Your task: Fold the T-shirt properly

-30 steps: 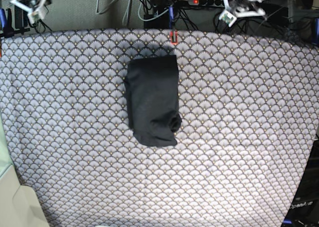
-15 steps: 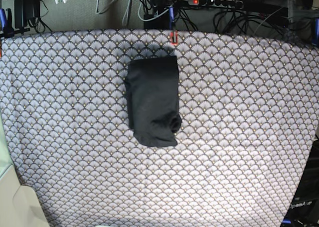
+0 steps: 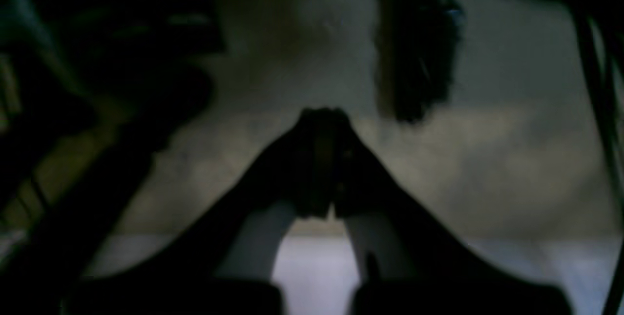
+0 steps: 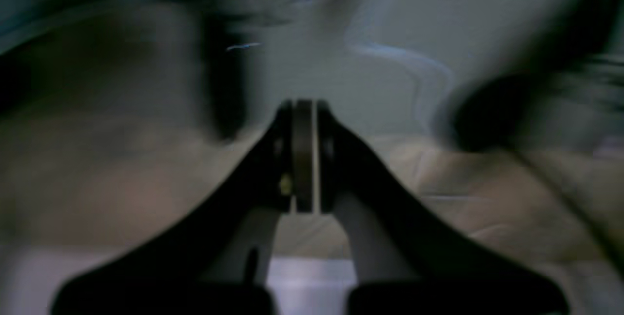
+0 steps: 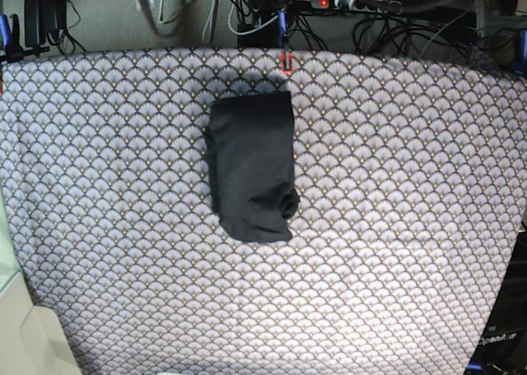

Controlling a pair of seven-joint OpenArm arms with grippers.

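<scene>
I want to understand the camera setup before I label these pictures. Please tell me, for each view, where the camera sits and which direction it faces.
Base: sits high above the table, looking down on the folded T-shirt and patterned tablecloth; parts of both arms show at the top edge.
Left wrist: sits on the left arm behind the left gripper, shut, facing dim blurred background.
Right wrist: sits on the right arm behind the right gripper, shut, facing blurred background.
Shared: both wrist views show shut jaws and no T-shirt.

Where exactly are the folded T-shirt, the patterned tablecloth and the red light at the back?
T-shirt [image 5: 251,165]: base view, middle of the folded dark bundle.
Tablecloth [image 5: 412,194]: base view, bare scallop-patterned part right of the shirt.
Red light [image 5: 322,2]: base view, glowing switch on the power strip behind the table.
</scene>
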